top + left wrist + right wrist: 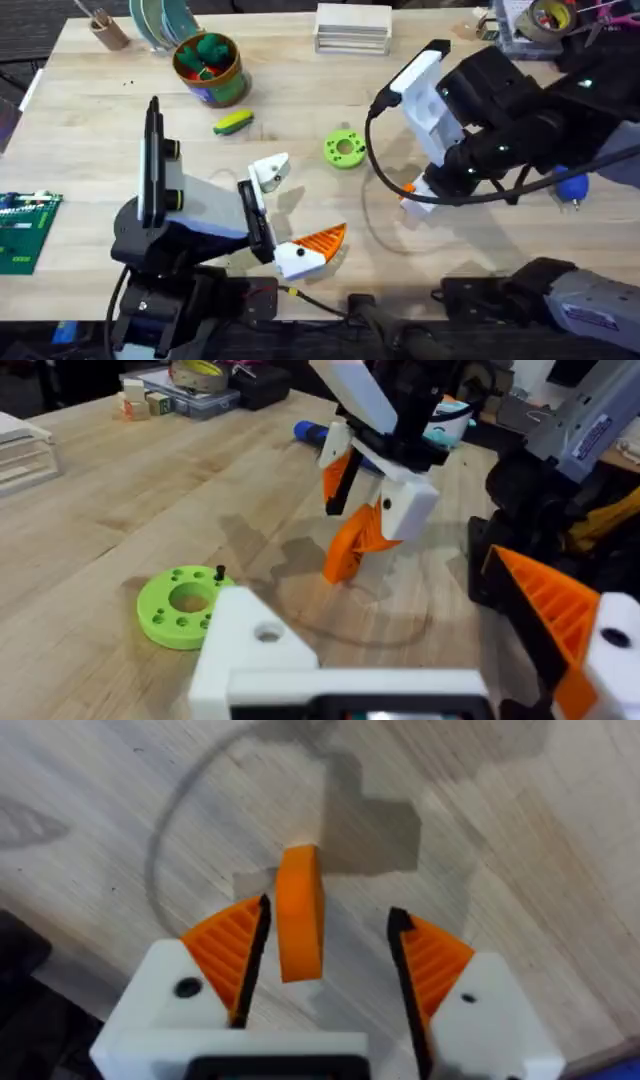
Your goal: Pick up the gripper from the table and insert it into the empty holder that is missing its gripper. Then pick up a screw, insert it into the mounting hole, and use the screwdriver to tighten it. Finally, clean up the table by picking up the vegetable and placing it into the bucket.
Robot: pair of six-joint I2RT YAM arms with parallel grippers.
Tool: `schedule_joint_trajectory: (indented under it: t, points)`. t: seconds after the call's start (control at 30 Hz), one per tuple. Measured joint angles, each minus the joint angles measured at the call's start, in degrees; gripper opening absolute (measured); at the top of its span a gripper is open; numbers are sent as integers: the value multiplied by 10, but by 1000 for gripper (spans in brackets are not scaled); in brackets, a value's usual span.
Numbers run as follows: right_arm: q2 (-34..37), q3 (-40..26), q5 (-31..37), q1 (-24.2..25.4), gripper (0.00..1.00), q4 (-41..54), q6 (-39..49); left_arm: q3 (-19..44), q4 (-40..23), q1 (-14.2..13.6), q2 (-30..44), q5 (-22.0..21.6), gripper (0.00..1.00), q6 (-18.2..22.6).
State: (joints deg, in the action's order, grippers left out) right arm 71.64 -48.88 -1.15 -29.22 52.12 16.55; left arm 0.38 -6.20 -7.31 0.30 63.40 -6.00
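The gripper [300, 915], a small orange ribbed wedge, stands on end on the worktop [90, 110] between the two fingers of my right pincer [325, 965]. In my right wrist view it sits closer to one pad, touching or nearly so, while the other pad stands clear of it with a gap; so my right pincer is spread around the piece, not yet pinching it. From my left wrist view the same wedge [355, 545] has its tip down on the wood under my right pincer [375, 500].

By my judgement the wedge is light, hard plastic. It will not give under pressure, but it is narrow and stands on a small foot, so a push from one pad alone could tip or skid it across the smooth wood. Its flat sides are the places to take hold, low enough that it cannot pivot, with both pads meeting it together. The ribbing should help against slipping.

My left pincer [290, 215] lies spread, near the middle of the worktop. One finger carries its orange pad [322, 240]; the other is the bare white holder [268, 172], with its mounting hole open in the left wrist view. That is where the wedge must go.

Further out, the green disc [343, 149] lies just beyond the holder, the vegetable [233, 122] lies near the bucket [210, 68], and the blue screwdriver [572, 186] rests at the right, partly behind my right arm.
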Motion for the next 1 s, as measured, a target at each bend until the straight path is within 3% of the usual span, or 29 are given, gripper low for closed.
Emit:
schedule_joint_trajectory:
  t: [0.47, 0.8, 1.0]
  points:
    - [0, 0, -2, -10, 458, 1, -2, 0, 0, 0, 0, 0, 993, 0]
    - [0, 0, 0, -12, 31, 2, -2, 0, 0, 0, 0, 0, 993, 0]
    - [0, 0, 1, -12, 19, 4, -2, 0, 0, 0, 0, 0, 992, 0]
